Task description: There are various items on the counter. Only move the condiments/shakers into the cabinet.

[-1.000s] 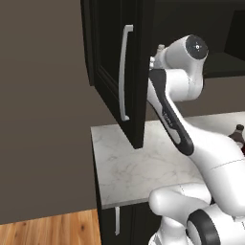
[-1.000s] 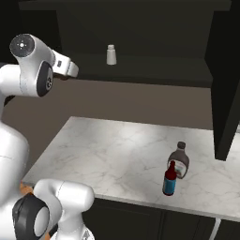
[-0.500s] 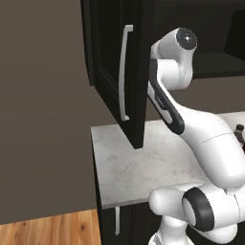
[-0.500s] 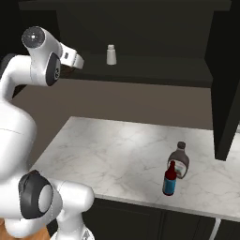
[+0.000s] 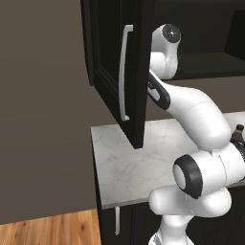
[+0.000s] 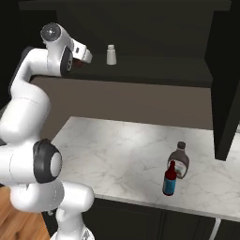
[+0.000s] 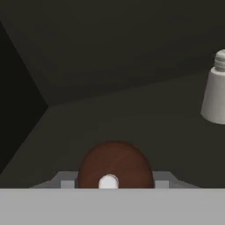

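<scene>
My gripper (image 7: pixel 115 183) is shut on the dark red-brown shaker (image 7: pixel 115 163), whose round top with a pale knob sits between the fingers. From the right base view the gripper (image 6: pixel 82 59) holds the shaker (image 6: pixel 78 63) just over the left part of the open cabinet's shelf (image 6: pixel 154 74). The whitish shaker (image 6: pixel 111 55) stands upright on that shelf, a little to the right of the hand, and shows at the hand view's right edge (image 7: pixel 214 94). The dark brown bottle (image 6: pixel 179 161) stands on the counter (image 6: pixel 108 150) behind the teal-and-red object (image 6: pixel 169 181).
The cabinet door (image 5: pixel 115 91) hangs open to the left with its silver bar handle (image 5: pixel 125 72), close beside my upper arm. A second black door (image 6: pixel 226 79) hangs at the right over the counter. The shelf's dark back corner (image 7: pixel 46 105) lies ahead of the hand.
The arm has lifted and swung further into the cabinet, carrying the red-brown shaker toward the shelf and nearer the whitish shaker. The things on the counter have not moved.
</scene>
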Tool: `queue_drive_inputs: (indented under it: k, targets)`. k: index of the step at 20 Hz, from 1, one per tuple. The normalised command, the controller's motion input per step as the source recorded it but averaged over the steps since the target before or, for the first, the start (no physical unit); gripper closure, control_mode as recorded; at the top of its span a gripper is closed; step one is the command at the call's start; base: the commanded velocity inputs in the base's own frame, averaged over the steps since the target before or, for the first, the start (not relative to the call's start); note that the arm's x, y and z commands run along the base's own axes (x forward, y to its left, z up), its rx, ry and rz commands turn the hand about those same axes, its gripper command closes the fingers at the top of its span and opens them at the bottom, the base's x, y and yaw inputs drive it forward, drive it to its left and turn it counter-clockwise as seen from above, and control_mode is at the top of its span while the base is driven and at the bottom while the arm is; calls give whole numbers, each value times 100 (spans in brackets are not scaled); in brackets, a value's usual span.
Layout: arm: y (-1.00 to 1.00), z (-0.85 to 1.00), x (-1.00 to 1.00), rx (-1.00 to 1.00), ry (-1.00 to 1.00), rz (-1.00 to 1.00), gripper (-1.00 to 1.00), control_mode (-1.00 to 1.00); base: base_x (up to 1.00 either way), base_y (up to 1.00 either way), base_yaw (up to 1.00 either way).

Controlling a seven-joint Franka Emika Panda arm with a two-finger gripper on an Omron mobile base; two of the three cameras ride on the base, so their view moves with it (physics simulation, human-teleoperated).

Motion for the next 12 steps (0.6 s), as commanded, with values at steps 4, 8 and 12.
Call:
queue_drive_inputs:
  k: [4, 8, 12]
  targets:
    - [0, -31, 73, -6, 5, 0, 100, -100, 0, 0, 0]
    - [0, -39, 57, -7, 3, 0, 100, -100, 0, 0, 0]
    - [0, -35, 44, -5, 0, 0, -100, -100, 0, 0, 0]
